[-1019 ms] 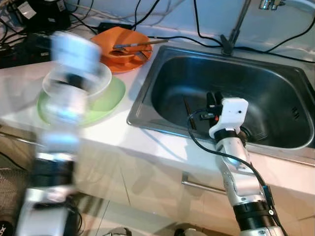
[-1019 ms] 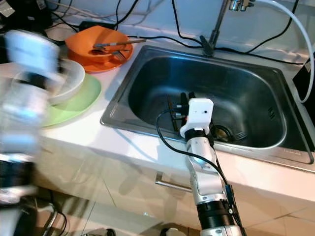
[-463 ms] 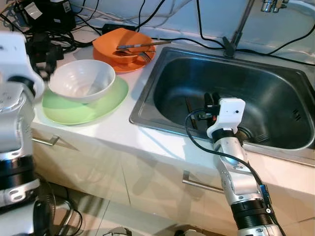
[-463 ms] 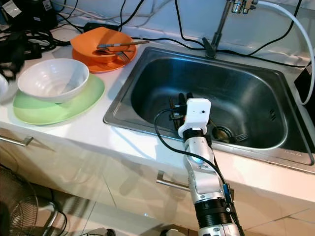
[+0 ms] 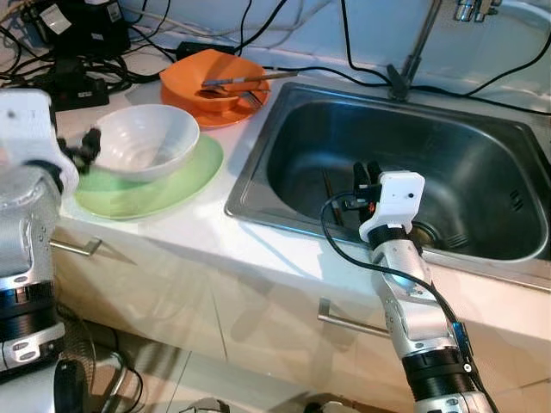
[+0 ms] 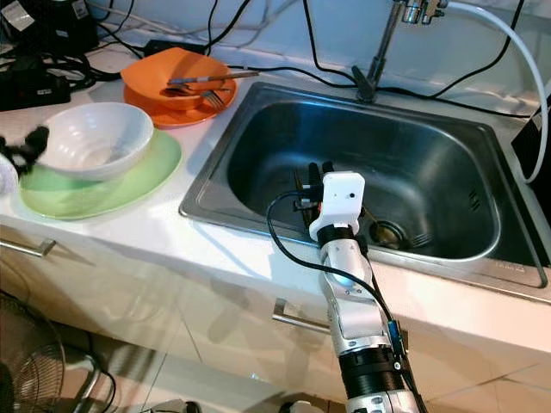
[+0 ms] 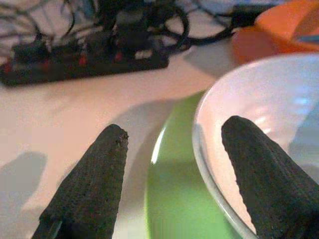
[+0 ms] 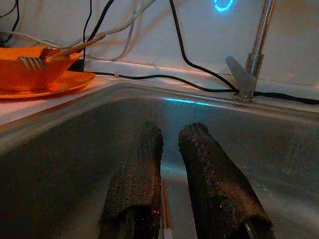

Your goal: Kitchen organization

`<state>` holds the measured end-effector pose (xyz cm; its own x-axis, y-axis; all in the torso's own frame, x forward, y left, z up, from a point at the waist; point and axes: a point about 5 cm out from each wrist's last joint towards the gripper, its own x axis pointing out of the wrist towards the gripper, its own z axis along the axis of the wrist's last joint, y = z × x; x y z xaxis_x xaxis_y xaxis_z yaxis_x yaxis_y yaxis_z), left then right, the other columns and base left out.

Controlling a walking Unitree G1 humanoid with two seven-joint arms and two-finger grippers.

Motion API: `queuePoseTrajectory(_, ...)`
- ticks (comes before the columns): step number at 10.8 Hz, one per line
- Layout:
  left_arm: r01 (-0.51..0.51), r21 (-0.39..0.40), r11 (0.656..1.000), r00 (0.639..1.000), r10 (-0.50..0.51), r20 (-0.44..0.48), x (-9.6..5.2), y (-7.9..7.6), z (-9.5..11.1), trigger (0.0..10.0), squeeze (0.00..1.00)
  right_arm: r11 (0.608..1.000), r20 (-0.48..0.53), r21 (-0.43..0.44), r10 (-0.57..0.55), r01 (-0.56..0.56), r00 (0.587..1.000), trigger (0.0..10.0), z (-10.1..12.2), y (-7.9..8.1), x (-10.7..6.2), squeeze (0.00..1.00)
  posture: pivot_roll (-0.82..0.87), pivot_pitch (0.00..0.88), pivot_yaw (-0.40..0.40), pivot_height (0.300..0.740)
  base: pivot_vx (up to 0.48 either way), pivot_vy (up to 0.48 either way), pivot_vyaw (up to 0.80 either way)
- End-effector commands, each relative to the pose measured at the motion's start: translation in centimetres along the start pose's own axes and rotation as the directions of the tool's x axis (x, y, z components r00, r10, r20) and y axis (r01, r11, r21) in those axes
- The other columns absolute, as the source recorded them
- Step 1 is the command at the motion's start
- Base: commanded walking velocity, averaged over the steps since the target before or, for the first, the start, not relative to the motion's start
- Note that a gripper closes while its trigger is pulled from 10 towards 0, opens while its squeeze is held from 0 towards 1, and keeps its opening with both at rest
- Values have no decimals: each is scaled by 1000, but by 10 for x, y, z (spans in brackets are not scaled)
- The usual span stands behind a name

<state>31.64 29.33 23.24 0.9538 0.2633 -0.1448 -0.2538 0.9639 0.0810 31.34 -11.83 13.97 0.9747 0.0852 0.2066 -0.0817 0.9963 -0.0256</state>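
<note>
The left pincer (image 7: pixel 172 169) is spread wide, its fingers straddling the rim of the white bowl (image 5: pixel 146 142), which sits on the green plate (image 5: pixel 176 181) on the white surface (image 5: pixel 207 228); the right pincer (image 8: pixel 172 164) hangs inside the sink (image 5: pixel 482 172), fingers nearly together, gripping nothing.

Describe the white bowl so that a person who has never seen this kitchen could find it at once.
Start from the steel sink and look along the white counter to its left. There lies a pale green plate, and the white bowl stands upright on it, with the left gripper open astride its rim. The orange bowl behind it holds cutlery; the white one holds nothing.
</note>
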Motion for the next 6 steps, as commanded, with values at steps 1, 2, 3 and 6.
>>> queuePoseTrajectory(1,-8,-29,1000,999,7,-42,0,0,-7,10000,0,1000,-33,0,13,-13,999,10000,-7,3,-1,0,79,47,-21,740,0,0,0)
queuePoseTrajectory(2,-7,-52,999,998,3,-65,0,-3,-12,10000,0,1000,-34,0,14,-14,999,10000,-7,3,-1,0,78,49,-22,740,0,0,0)
queuePoseTrajectory(3,3,-69,998,998,-8,-70,0,-6,-14,10000,0,1000,-34,0,14,-14,999,10000,-7,3,-1,0,77,51,-23,740,0,0,0)
queuePoseTrajectory(6,82,-224,971,993,-99,-65,-1,-26,-20,0,0,1000,-33,-7,12,-12,999,10000,-6,1,-1,0,70,61,-27,740,0,0,0)
